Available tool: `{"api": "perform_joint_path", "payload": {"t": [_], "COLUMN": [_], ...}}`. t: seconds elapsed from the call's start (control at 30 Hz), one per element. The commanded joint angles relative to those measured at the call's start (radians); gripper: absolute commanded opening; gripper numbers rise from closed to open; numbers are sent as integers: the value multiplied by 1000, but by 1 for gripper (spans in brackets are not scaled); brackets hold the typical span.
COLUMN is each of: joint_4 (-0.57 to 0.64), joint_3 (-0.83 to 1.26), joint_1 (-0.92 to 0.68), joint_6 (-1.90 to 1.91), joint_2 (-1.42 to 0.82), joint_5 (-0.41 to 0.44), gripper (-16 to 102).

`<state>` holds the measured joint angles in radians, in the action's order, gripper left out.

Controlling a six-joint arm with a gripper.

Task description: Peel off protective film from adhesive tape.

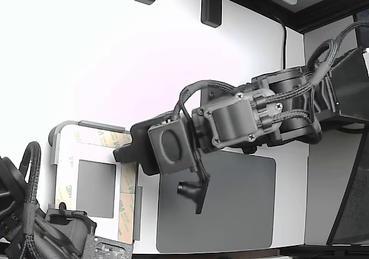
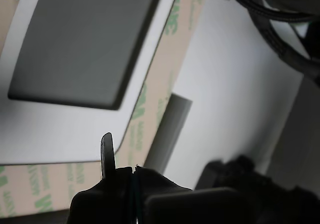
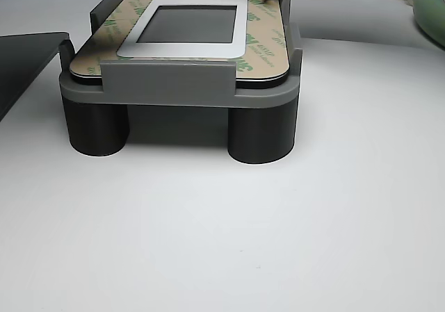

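Gripper [image 2: 134, 170] sat nearest the wrist lens, its two dark fingertips [image 2: 107, 151] pressed together at the plate's corner; nothing visibly pinched between them. Fingertips were right over the protective film [image 2: 150, 97], tan with green logos, lying flat on the adhesive tape [image 1: 128, 208] edging the white plate [image 3: 240, 37]. Plate had a grey rectangular centre [image 1: 95, 188] and sat inside the grey plastic frame [image 3: 181, 83], which held it on all sides and stood on dark round legs [image 3: 261, 135]. Dark grey mat [image 1: 230, 213] lay just beside the frame, toward the exterior view's right. White table [image 3: 278, 242] underneath.
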<state>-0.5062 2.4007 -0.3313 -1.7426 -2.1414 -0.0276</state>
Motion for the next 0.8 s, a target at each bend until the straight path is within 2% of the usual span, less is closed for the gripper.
{"api": "perform_joint_path", "payload": {"t": [0.0, 0.07, 0.13, 0.27, 0.77], "joint_4": [41, 43, 48, 44, 55], "joint_3": [-46, -84, -115, -166, -252], "joint_1": [-25, -46, -69, -100, -241], "joint_6": [-41, -64, -58, -63, -3], "joint_2": [31, 83, 126, 183, 281], "joint_5": [52, 87, 107, 107, 112], "gripper": [-5, 0, -3, -10, -10]}}
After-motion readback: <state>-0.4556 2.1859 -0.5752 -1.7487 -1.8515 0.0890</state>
